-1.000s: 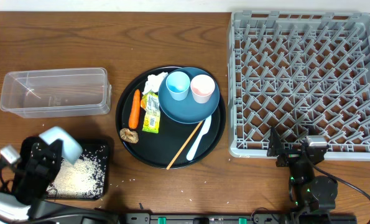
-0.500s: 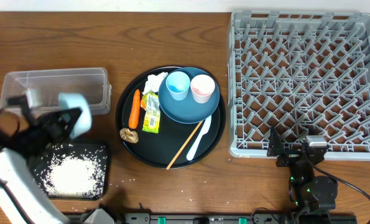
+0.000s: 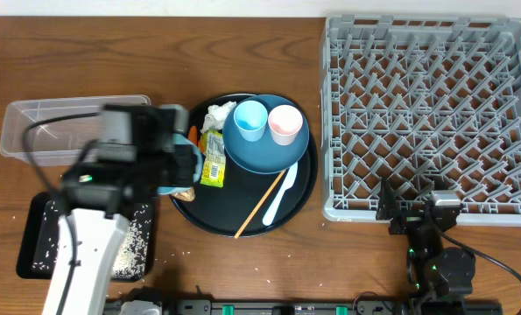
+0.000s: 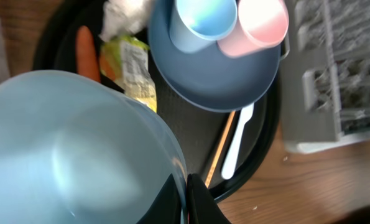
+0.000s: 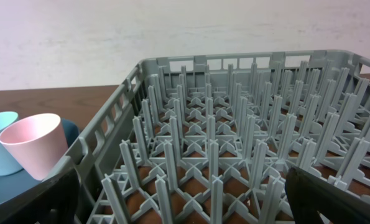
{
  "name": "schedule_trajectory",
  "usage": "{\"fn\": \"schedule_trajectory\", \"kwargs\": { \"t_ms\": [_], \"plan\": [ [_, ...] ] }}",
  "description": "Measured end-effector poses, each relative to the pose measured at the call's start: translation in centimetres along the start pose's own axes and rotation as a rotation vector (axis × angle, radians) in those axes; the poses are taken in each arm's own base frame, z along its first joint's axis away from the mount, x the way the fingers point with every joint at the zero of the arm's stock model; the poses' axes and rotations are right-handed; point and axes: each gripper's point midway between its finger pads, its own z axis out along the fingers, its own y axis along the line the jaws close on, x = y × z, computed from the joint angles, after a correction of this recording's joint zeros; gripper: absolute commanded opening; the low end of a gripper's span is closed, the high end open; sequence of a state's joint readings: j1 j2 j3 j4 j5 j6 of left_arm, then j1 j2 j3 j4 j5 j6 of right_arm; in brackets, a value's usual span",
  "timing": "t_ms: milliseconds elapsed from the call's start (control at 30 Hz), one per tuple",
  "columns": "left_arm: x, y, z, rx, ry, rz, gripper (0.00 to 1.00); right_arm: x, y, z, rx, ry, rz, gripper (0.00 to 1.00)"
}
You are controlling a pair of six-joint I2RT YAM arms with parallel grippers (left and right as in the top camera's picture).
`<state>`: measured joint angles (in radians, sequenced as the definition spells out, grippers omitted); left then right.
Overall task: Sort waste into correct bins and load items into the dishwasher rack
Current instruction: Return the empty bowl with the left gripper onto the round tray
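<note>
The left gripper [image 4: 186, 190] pinched the small light blue bowl [image 4: 66, 149] by its rim over the round black tray [image 3: 216, 210], likely to set it down there; the right gripper [image 3: 413, 210] had its jaws spread.

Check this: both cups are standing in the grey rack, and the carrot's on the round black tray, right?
No. In the overhead view the blue cup and pink cup stand on the dark blue plate, not in the grey rack. The carrot is on the round black tray.

grey lattice rack [image 3: 431, 114] | dark blue plate [image 3: 260, 155] | pink cup [image 3: 285, 123] | light blue bowl [image 4: 66, 143]
</note>
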<state>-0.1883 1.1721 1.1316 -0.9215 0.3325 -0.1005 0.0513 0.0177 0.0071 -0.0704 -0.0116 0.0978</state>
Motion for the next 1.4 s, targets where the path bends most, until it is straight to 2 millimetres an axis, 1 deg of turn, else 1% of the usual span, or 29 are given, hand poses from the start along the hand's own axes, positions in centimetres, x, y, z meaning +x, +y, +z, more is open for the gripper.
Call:
{"fn": "schedule_trajectory", "kwargs": {
  "t_ms": [133,200,300,367,467,733,867,1033,1167,1267,1333,1367,1400],
  "plan": [
    [1.5,-1.5,3.1,-0.050,0.078,0.057,0.06,0.0,0.0,0.0,0.000,0.000,0.000,0.99],
    [2.5,-1.8,4.9,-0.077,0.126,0.079,0.06,0.0,0.0,0.0,0.000,0.000,0.000,0.99],
    [3.9,-1.6,7.1,-0.135,0.197,0.095,0.06,0.0,0.0,0.0,0.000,0.000,0.000,0.99],
    [4.5,-1.6,8.1,-0.163,0.229,0.104,0.06,0.0,0.0,0.0,0.000,0.000,0.000,0.99],
    [5.1,-1.7,9.2,-0.186,0.259,0.114,0.06,0.0,0.0,0.0,0.000,0.000,0.000,0.99],
    [6.3,-2.8,11.5,-0.195,0.301,0.162,0.06,0.0,0.0,0.0,0.000,0.000,0.000,0.99],
    [7.3,-3.0,12.4,-0.197,0.325,0.173,0.06,0.0,0.0,0.0,0.000,0.000,0.000,0.99],
    [8.7,-2.7,13.1,-0.209,0.361,0.178,0.06,0.0,0.0,0.0,0.000,0.000,0.000,0.99],
    [9.1,-2.5,13.3,-0.211,0.367,0.174,0.06,0.0,0.0,0.0,0.000,0.000,0.000,0.99],
    [9.4,-2.7,13.4,-0.193,0.376,0.170,0.07,0.0,0.0,0.0,0.000,0.000,0.000,0.99],
    [9.5,-3.0,13.4,-0.180,0.381,0.168,0.15,0.0,0.0,0.0,0.000,0.000,0.000,0.99],
    [9.5,-3.0,13.4,-0.176,0.383,0.167,0.25,0.0,0.0,0.0,0.000,0.000,0.000,0.99],
    [9.6,-3.1,13.4,-0.172,0.385,0.167,0.31,0.0,0.0,0.0,0.000,0.000,0.000,0.99]
  ]
}}
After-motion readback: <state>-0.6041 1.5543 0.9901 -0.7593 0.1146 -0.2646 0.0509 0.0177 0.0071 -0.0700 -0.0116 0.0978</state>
